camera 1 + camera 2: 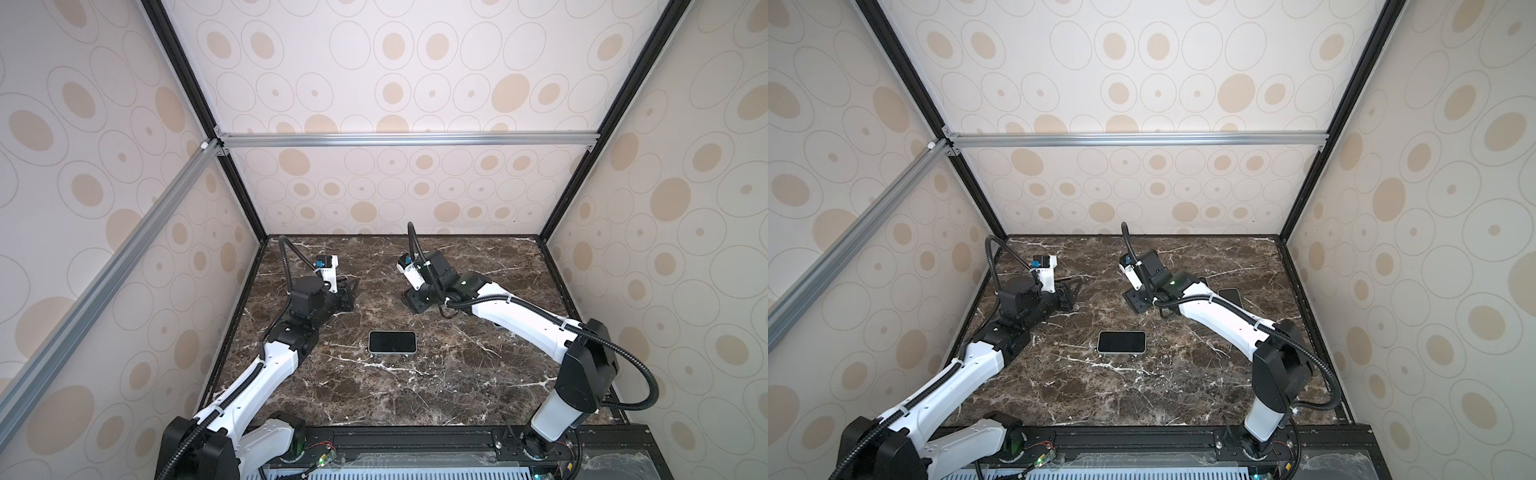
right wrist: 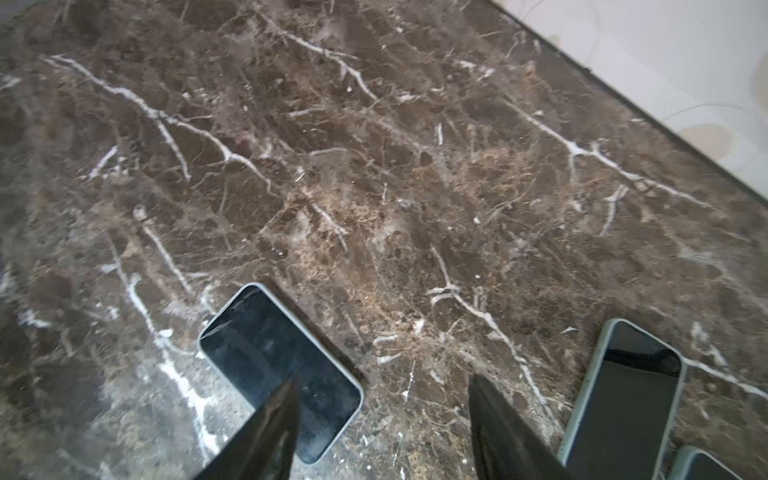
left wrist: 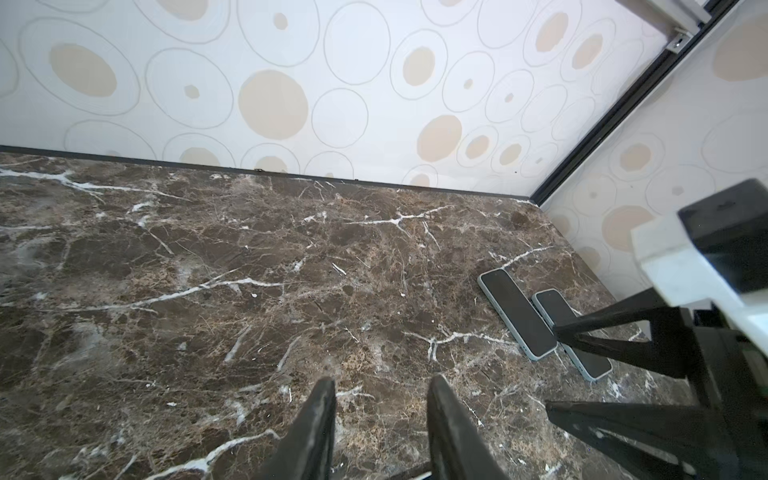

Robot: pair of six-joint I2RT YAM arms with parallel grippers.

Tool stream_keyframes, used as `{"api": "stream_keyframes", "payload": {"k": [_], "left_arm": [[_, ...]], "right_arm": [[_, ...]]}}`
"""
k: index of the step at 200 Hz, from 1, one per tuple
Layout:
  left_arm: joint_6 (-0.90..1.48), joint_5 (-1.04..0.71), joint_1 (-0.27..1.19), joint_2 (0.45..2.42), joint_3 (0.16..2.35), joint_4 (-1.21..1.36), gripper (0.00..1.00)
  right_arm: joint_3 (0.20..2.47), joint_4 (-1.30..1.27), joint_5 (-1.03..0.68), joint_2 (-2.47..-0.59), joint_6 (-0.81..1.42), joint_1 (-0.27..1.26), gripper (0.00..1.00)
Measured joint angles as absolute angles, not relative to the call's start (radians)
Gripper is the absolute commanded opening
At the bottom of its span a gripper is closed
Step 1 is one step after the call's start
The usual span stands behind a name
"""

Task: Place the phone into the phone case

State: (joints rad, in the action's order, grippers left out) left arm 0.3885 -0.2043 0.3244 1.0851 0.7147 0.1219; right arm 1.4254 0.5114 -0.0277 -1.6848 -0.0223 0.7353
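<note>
No writing, brand, number or sign can be read in any view. The small blue-and-white wrist part (image 1: 320, 263) on the left arm, in the upper middle of both top views, and the matching wrist part (image 1: 406, 262) on the right arm are too small to tell whether they carry a label. The flat black-screened phone (image 1: 392, 341) at the centre of the brown marble table (image 1: 457, 386) shows only a dark glass face.
</note>
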Motion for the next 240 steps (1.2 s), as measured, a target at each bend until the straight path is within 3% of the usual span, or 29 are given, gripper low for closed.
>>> {"api": "stream_keyframes", "payload": {"k": [7, 32, 47, 124, 230, 240], "left_arm": [[0.382, -0.208, 0.324, 1.081, 0.712, 0.112, 0.42], [0.356, -0.213, 0.324, 1.022, 0.665, 0.084, 0.50], [0.341, -0.209, 0.324, 0.955, 0.619, 0.072, 0.60], [0.270, -0.067, 0.324, 0.621, 0.402, 0.072, 0.79], [0.231, 0.034, 0.324, 0.606, 0.365, 0.083, 0.82], [0.232, 0.037, 0.324, 0.606, 0.365, 0.084, 0.82]], "right_arm": [[1.427, 0.521, -0.081, -1.694, -0.043, 0.738, 1.00], [1.452, 0.581, -0.231, -1.757, -0.130, 0.756, 1.00], [1.464, 0.611, -0.268, -1.801, -0.184, 0.772, 1.00], [1.538, 0.709, -0.178, -2.041, -0.349, 0.832, 1.00], [1.628, 0.791, -0.077, -2.157, -0.403, 0.877, 1.00], [1.644, 0.801, -0.076, -2.168, -0.403, 0.879, 0.95]]}}
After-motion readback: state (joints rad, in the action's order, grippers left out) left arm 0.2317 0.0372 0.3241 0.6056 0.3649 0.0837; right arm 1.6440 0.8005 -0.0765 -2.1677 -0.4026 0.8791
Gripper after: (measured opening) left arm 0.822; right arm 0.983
